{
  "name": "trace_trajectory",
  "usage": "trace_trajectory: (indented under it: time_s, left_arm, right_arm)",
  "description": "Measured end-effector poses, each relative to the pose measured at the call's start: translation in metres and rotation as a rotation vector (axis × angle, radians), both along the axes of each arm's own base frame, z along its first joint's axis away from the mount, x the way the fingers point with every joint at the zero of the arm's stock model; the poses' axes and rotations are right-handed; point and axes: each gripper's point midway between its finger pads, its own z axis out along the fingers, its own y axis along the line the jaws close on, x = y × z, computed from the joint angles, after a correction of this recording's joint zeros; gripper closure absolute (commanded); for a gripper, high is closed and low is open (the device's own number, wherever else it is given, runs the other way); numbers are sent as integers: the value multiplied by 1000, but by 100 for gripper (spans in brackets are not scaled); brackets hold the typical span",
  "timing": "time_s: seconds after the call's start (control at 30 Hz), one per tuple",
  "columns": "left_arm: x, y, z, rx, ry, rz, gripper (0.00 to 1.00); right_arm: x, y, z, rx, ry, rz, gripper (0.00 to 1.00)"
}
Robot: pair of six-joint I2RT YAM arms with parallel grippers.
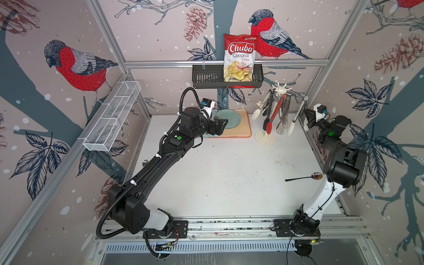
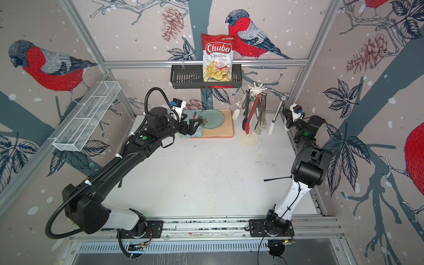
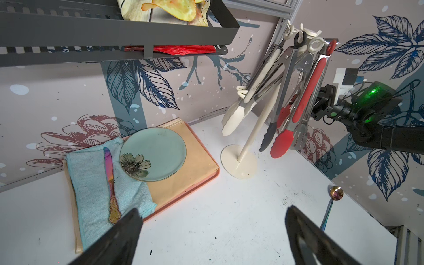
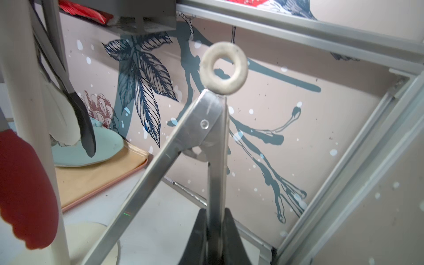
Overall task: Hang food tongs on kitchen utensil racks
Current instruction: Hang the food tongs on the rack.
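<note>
The right pincer (image 4: 215, 221) is pinching the white-ringed tongs (image 4: 202, 130). Its ring (image 4: 223, 68) probably needs lifting squarely onto a free utensil rack (image 1: 281, 88) hook. The left pincer (image 3: 213, 213) is hanging spread.

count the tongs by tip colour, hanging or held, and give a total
white tip: 2, the hung white tongs on the rack and the held white tongs in the right gripper
black tip: 1, the black tongs
red tip: 1, the red tongs
bare steel tip: 1, the steel tongs
total: 5
</note>
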Motion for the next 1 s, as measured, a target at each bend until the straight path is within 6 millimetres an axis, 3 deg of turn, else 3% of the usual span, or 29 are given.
trace_trajectory:
  time_s: [0.5, 0.83, 1.0]
  left_arm:
    - [3, -5, -12, 9, 29, -18, 4]
    - [9, -7, -25, 19, 60, -5, 4]
    - [11, -10, -29, 26, 70, -6, 4]
  right_arm:
    - [25, 26, 39, -52, -141, 332, 100]
    - [25, 57, 35, -79, -178, 443, 100]
    - [23, 60, 39, -98, -206, 455, 100]
